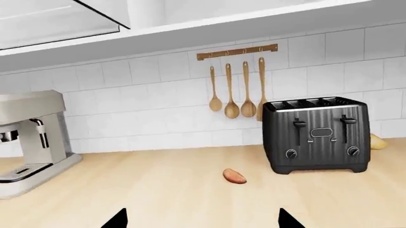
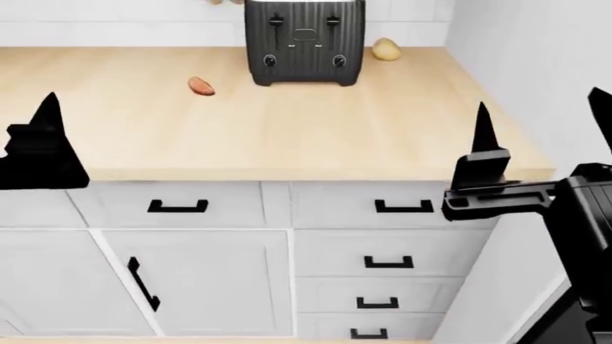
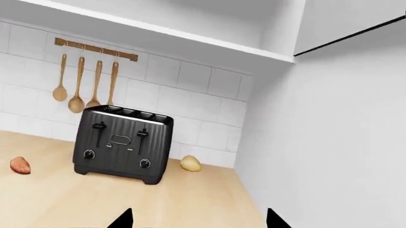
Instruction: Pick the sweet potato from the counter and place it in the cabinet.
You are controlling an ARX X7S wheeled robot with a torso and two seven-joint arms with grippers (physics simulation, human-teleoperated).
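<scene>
Two grippers sit nearest the camera, both at the front edge of the counter (image 2: pixel 287 136). Left gripper (image 1: pixel 201 219): only two dark fingertips show in its wrist view, spread wide apart with bare wood between them, nothing held. In the head view it appears as a black shape at the left border, over the counter's front lip. Right gripper (image 2: pixel 540 132): two pointed fingers stand upright and well apart near the counter's right front corner, nothing between them; its wrist view shows the same two tips spread over wood.

Below the counter edge: white drawers (image 2: pixel 392 208) and a cupboard door (image 2: pixel 182 283), all with black handles, all closed.

Mid counter: sweet potato (image 2: pixel 201 86), small, reddish-orange, lying on the wood to the left of the toaster (image 2: pixel 304 41) and slightly nearer than it. Apart from the toaster, not touching. Well ahead of both grippers.

Toaster: black, ribbed, four slots, two levers and two knobs facing forward, standing toward the back of the counter. Pale yellowish potato (image 2: pixel 385 49) lies just beside its right rear corner, near the wall.

Left end of counter: silver coffee machine (image 1: pixel 28 142), seen only from the left wrist.

Back wall: white tiles, four wooden spoons (image 1: pixel 238 90) hanging from a rail above the toaster. White upper cabinet (image 1: pixel 209 14) overhead.
</scene>
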